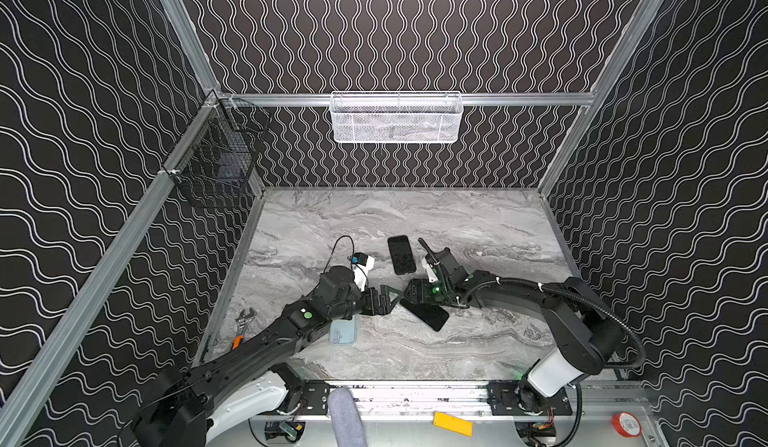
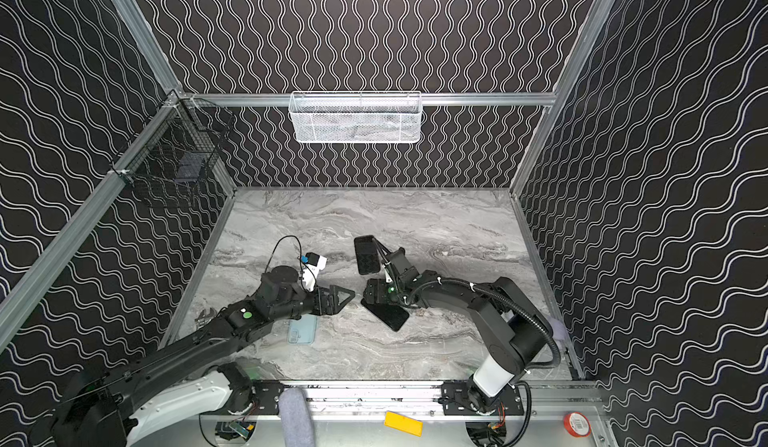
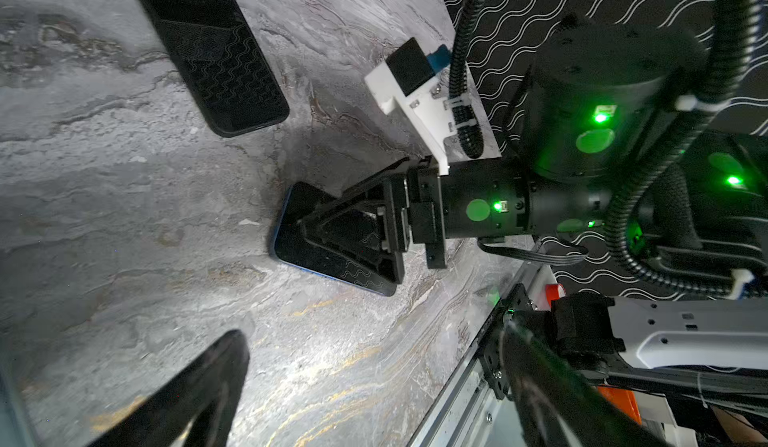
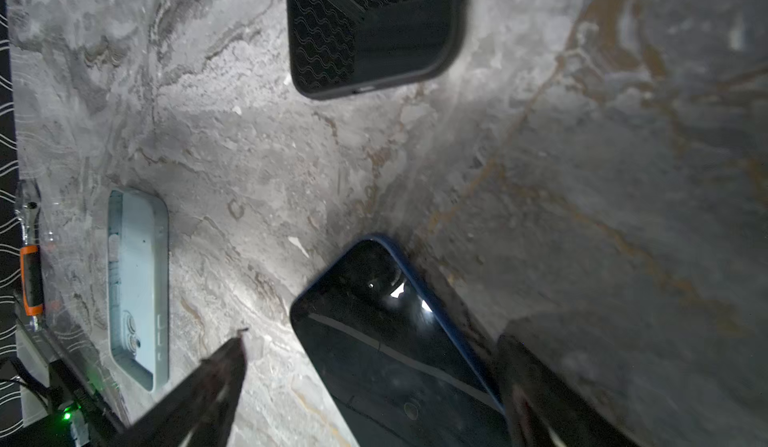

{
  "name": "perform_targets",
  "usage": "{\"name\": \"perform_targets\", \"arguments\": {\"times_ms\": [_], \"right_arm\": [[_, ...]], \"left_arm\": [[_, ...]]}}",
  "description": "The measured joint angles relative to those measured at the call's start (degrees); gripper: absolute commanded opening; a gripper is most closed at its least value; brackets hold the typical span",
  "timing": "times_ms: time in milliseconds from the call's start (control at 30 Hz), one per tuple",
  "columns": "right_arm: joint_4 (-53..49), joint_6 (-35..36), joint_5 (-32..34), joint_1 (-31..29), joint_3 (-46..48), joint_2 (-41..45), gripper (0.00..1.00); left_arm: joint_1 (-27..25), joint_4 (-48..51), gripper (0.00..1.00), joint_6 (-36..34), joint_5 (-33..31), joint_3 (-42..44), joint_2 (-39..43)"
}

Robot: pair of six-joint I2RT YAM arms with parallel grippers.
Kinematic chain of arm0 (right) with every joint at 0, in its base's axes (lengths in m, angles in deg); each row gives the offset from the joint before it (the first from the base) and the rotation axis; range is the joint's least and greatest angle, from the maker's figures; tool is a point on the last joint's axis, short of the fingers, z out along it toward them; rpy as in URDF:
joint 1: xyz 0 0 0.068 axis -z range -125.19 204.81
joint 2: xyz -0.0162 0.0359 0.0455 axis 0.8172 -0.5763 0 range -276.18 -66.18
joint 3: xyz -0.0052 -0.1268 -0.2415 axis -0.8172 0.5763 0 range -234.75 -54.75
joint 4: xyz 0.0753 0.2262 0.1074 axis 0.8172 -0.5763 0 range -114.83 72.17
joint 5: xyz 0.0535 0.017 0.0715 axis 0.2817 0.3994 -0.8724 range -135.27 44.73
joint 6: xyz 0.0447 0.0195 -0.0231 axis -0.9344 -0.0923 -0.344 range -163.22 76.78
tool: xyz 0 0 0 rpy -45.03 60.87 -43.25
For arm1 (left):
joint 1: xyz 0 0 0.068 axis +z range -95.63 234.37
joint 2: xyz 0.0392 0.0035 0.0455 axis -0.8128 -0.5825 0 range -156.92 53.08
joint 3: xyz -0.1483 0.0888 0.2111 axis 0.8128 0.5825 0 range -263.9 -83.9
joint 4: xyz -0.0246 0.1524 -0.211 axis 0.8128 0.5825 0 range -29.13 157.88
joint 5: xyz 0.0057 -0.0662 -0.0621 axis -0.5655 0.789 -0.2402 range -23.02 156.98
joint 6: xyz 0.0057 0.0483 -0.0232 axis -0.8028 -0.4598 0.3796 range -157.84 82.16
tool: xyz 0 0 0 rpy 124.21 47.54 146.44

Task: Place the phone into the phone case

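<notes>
Grey roll (image 1: 347,416) nearest, at front rail; yellow block (image 1: 452,423) and red tape (image 1: 626,424) beside it. Tabletop (image 1: 415,224) grey-veined marble look. Walls (image 1: 395,29) black with white wavy lines, aluminium frame. White basket (image 1: 397,118) on back rail, black basket (image 1: 216,162) on left rail. Phone (image 1: 428,315) flat mid-table, screen up, between spread fingers of right gripper (image 4: 372,341). Pale blue case (image 1: 344,332) flat at front left, partly under left arm, apart from phone. Left gripper (image 3: 374,332) spread wide, close beside right one.
</notes>
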Motion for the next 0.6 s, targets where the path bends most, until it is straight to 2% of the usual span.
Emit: {"name": "perform_targets", "arguments": {"times_ms": [300,600], "right_arm": [[-6.6,1.8,6.6,0.6,0.3,13.9,0.99],[-15.1,3.3,9.7,5.7,5.8,25.1,0.99]], "left_arm": [[1.0,2.5,0.99,0.3,-0.2,0.5,-2.7],[1.3,5.3,0.98,0.6,-1.3,-0.8,-6.9]]}}
